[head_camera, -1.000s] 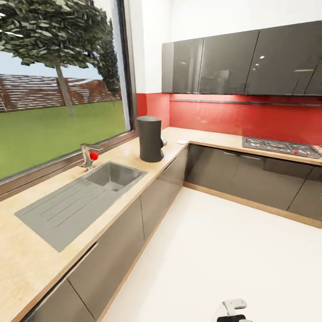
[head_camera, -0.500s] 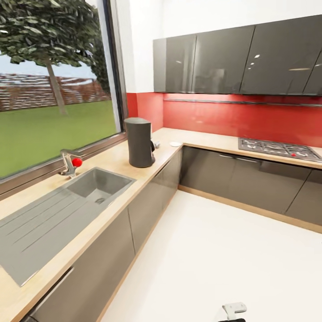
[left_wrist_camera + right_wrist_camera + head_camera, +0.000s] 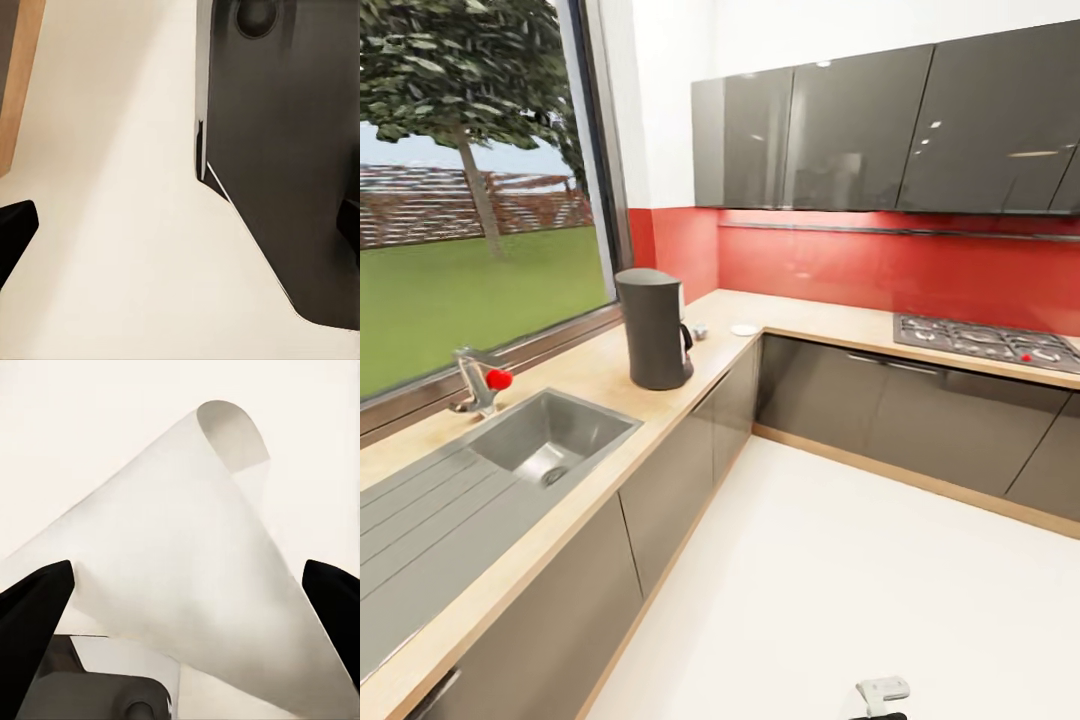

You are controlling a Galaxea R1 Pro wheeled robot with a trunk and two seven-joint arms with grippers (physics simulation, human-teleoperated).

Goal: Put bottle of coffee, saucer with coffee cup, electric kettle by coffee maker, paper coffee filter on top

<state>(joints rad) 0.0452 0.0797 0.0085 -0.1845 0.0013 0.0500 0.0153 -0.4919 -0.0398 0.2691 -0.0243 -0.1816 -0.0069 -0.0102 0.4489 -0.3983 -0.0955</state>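
Right wrist view: filter (image 3: 180, 577), a white paper cone, lies between the right gripper (image 3: 184, 592) fingers, which stand wide; whether they pinch it cannot be told. Left gripper (image 3: 180, 232) jaws spread wide, holding nothing, over pale floor (image 3: 112, 225). Head view: coffee maker (image 3: 653, 329) upright on counter (image 3: 600, 375), beyond sink (image 3: 545, 440), saucer (image 3: 744, 329) near corner.

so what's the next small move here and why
Probably keep rolling toward the coffee maker on the countertop. The right wrist view shows a paper coffee filter between the right gripper's fingers, apparently held, while the coffee maker looks out of arm's reach across the floor, so the filter can't be set on top yet.
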